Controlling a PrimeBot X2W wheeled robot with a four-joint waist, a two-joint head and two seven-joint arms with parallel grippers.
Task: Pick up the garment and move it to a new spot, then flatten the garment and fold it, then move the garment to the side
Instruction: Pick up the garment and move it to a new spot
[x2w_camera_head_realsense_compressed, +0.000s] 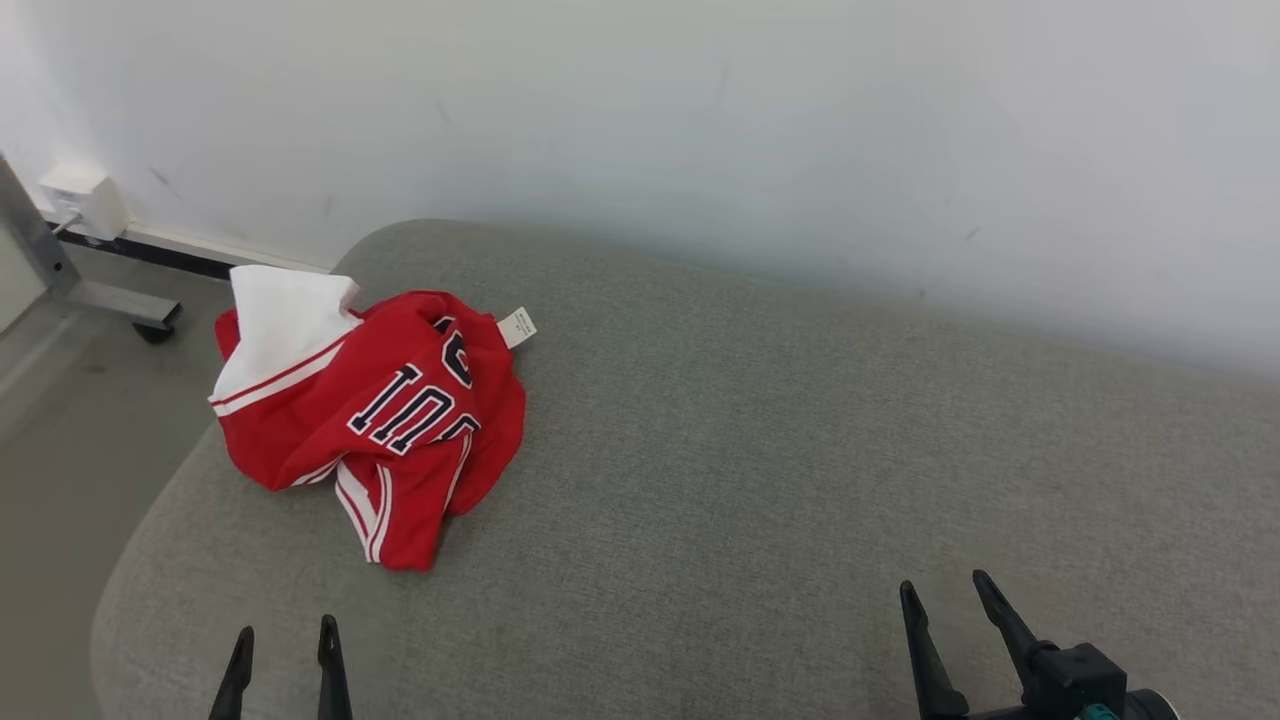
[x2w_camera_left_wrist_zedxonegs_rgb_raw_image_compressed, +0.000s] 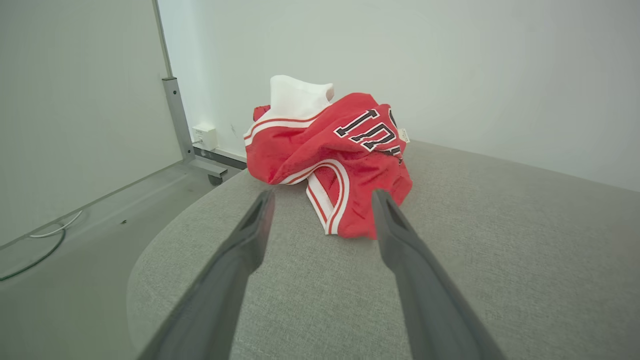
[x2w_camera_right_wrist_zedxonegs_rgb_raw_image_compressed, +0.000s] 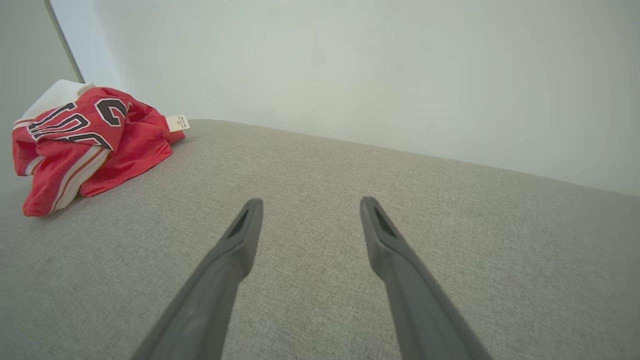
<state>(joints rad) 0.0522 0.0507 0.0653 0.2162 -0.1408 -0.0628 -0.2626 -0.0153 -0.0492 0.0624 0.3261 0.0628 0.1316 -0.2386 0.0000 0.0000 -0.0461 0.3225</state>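
The garment (x2w_camera_head_realsense_compressed: 370, 410) is a red jersey with white trim, dark numbers and a white tag, lying crumpled in a heap near the left end of the grey fabric surface (x2w_camera_head_realsense_compressed: 760, 450). My left gripper (x2w_camera_head_realsense_compressed: 285, 640) stands open at the lower left, a short way in front of the heap, nothing between its fingers. In the left wrist view the garment (x2w_camera_left_wrist_zedxonegs_rgb_raw_image_compressed: 330, 155) lies just beyond the left gripper (x2w_camera_left_wrist_zedxonegs_rgb_raw_image_compressed: 322, 197). My right gripper (x2w_camera_head_realsense_compressed: 945, 590) is open at the lower right, far from the jersey. The right wrist view has the garment (x2w_camera_right_wrist_zedxonegs_rgb_raw_image_compressed: 85, 145) at far left and the right gripper (x2w_camera_right_wrist_zedxonegs_rgb_raw_image_compressed: 307, 205) over bare fabric.
A pale wall (x2w_camera_head_realsense_compressed: 700, 120) runs behind the surface. Left of the surface's rounded edge is grey floor (x2w_camera_head_realsense_compressed: 60, 450) with a metal frame leg on a caster (x2w_camera_head_realsense_compressed: 120, 300) and a white wall box (x2w_camera_head_realsense_compressed: 85, 200). Cables lie on the floor (x2w_camera_left_wrist_zedxonegs_rgb_raw_image_compressed: 45, 245).
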